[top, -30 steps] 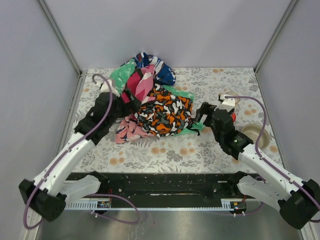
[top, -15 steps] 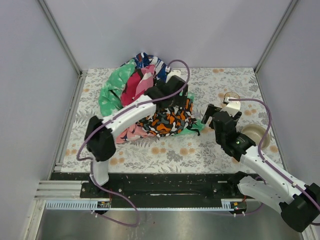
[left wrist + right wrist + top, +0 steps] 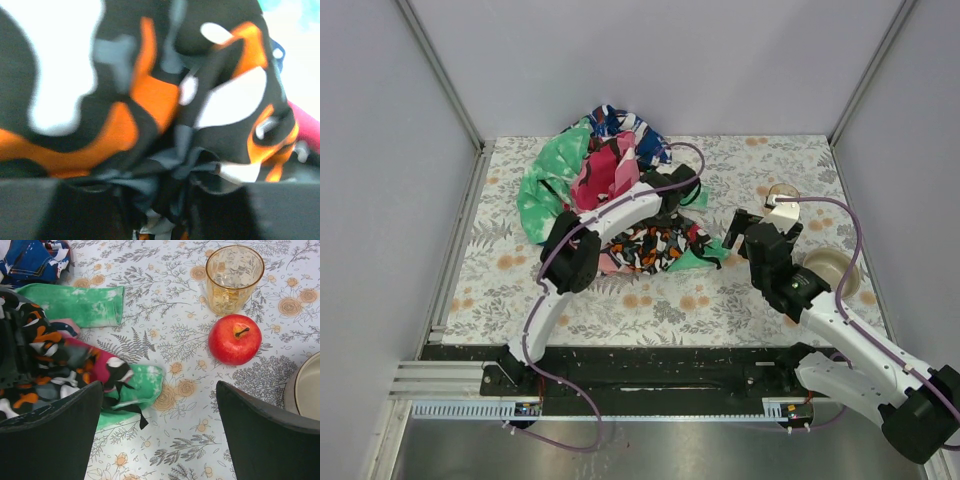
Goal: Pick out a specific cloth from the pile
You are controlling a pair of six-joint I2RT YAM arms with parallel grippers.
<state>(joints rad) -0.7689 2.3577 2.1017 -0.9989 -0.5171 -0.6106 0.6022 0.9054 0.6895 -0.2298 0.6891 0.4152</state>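
Floral worktop [image 3: 770,300], grey walls. L pincer [image 3: 160,200] sunk in pile [image 3: 605,175], camo cloth [image 3: 150,100] bunched betw. jaws; firm grip? can't tell. R pincer [image 3: 159,390] wide open, empty. White cloth not visible, prob. buried; nothing extracted yet.

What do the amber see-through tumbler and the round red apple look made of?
Amber see-through tumbler: tinted glass or plastic, glossy; the tablecloth print shows through. Round red apple: smooth shiny skin, brown stem; real or plastic, cannot tell.

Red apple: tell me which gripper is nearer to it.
Right. The right gripper hovers just short of the apple; the left gripper is far off, down in the pile.
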